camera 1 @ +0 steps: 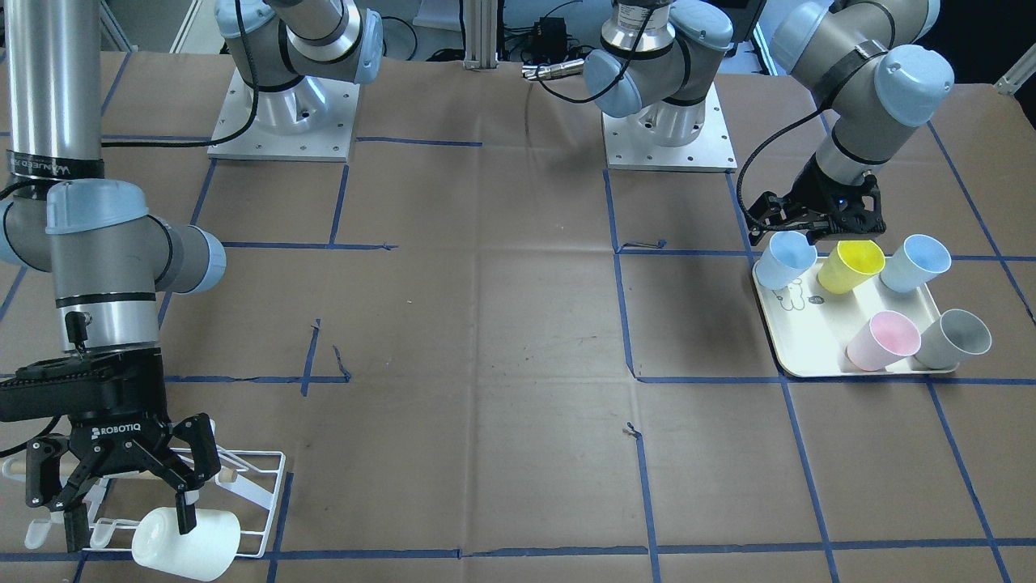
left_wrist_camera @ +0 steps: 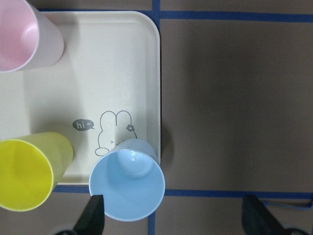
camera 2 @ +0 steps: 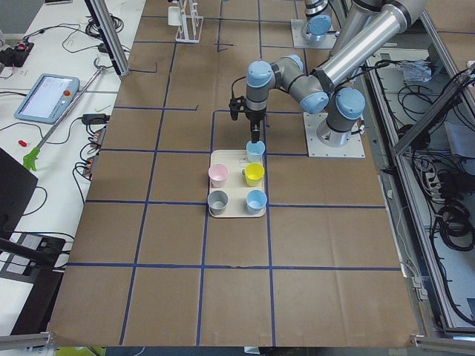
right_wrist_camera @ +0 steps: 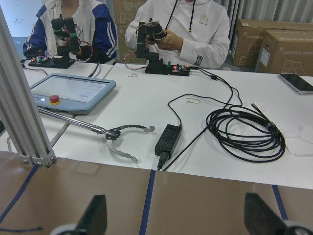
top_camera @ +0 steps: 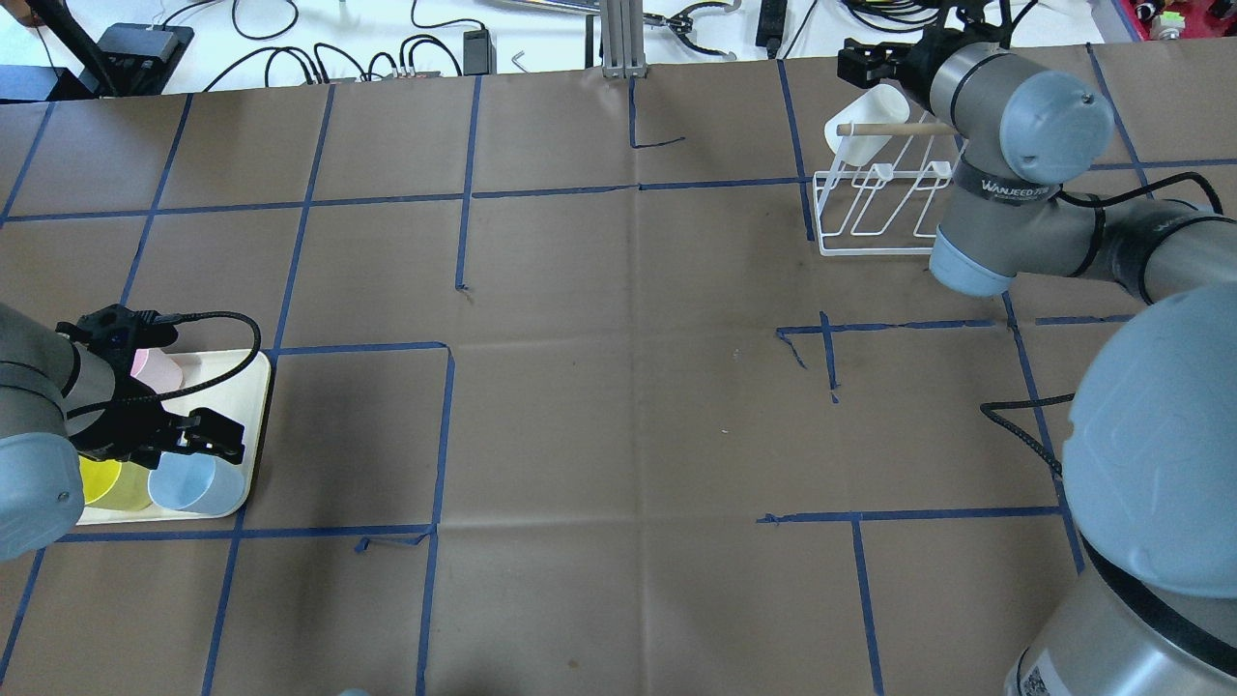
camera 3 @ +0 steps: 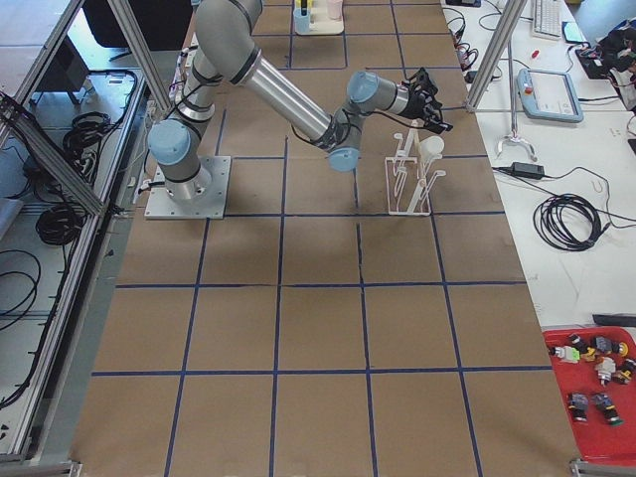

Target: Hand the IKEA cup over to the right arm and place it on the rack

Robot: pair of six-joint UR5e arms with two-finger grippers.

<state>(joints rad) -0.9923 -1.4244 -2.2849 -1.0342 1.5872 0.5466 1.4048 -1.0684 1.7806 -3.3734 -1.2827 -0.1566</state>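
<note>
IKEA cup, white, sat tilted on rack at far right of bench; rack bore it, so right tool hung wide open & empty beside it; left tool, also open, hovered above light-blue cup on tray, near left, prob. next pick.

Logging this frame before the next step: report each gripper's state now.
Left gripper: open, at the upright light blue plastic cup, not clamped on it.
Right gripper: open, empty, at the white plastic cup on the white wire rack.
</note>
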